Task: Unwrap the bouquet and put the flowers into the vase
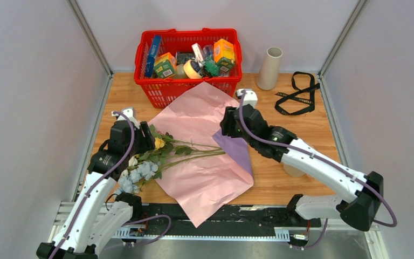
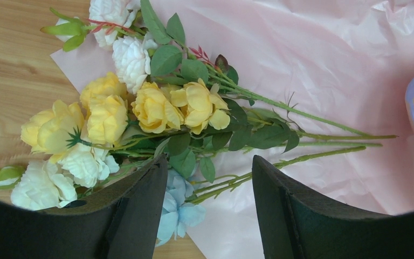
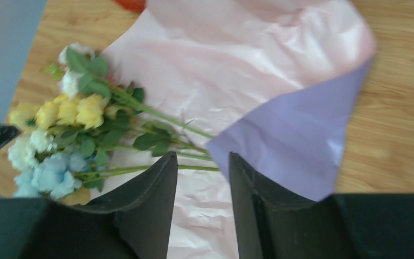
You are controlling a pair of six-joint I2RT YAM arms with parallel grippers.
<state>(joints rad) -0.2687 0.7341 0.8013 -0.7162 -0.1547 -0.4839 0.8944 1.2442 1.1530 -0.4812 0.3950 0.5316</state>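
Note:
The bouquet lies unwrapped: its pink paper [image 1: 194, 116] is spread flat and a lilac sheet [image 1: 238, 150] shows at its right edge. The flowers [image 1: 152, 156], yellow, white and light blue on green stems, rest on the paper's left side with their heads to the left. My left gripper [image 1: 145, 137] hovers open over the blooms; the stems [image 2: 280, 162] and a blue bloom lie below its gap [image 2: 209, 162]. My right gripper [image 3: 202, 162] is above the stem ends, jaws partly apart with nothing between them, right finger beside the lilac sheet [image 3: 296, 135]. The beige vase [image 1: 269, 67] stands upright at the back right.
A red basket [image 1: 161, 91] full of groceries stands at the back, touching the pink paper's far corner. A black ribbon [image 1: 297, 94] lies loose on the wood right of the vase. White walls close in both sides.

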